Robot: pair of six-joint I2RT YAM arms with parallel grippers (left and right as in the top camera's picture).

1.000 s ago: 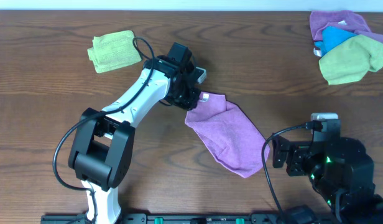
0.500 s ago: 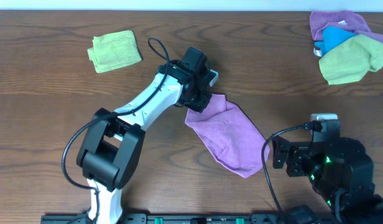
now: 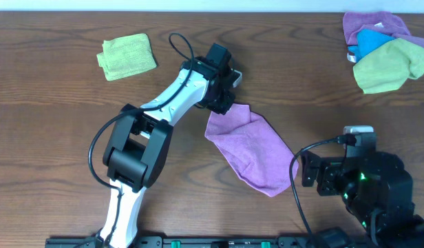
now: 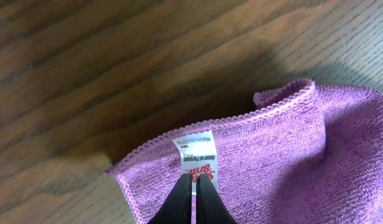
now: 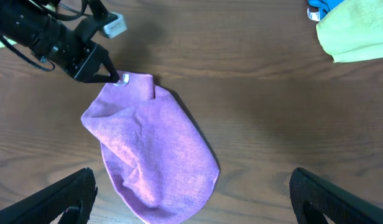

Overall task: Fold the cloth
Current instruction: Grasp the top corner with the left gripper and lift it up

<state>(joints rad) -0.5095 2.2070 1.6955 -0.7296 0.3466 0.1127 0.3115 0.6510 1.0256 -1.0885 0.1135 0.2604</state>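
Observation:
The magenta-purple cloth [image 3: 253, 148] lies rumpled and partly doubled over in the middle of the table, also seen in the right wrist view [image 5: 154, 149]. My left gripper [image 3: 224, 103] sits at its far-left corner, shut on the cloth at the white tag [image 4: 196, 158]. In the left wrist view the two black fingertips [image 4: 186, 196] are pressed together over the tag's lower edge. My right gripper [image 5: 194, 205] hovers wide open near the cloth's near-right end, touching nothing. The right arm [image 3: 363, 182] rests at the front right.
A folded lime-green cloth [image 3: 127, 56] lies at the back left. A pile of cloths, lavender [image 3: 374, 24], blue [image 3: 370, 43] and lime-green [image 3: 391, 65], sits at the back right corner, partly seen in the right wrist view [image 5: 353, 37].
The left arm has swung its wrist to the right and turned it, so the gripper now covers the tag corner. The cloth has kept its shape and the right arm has stayed still.

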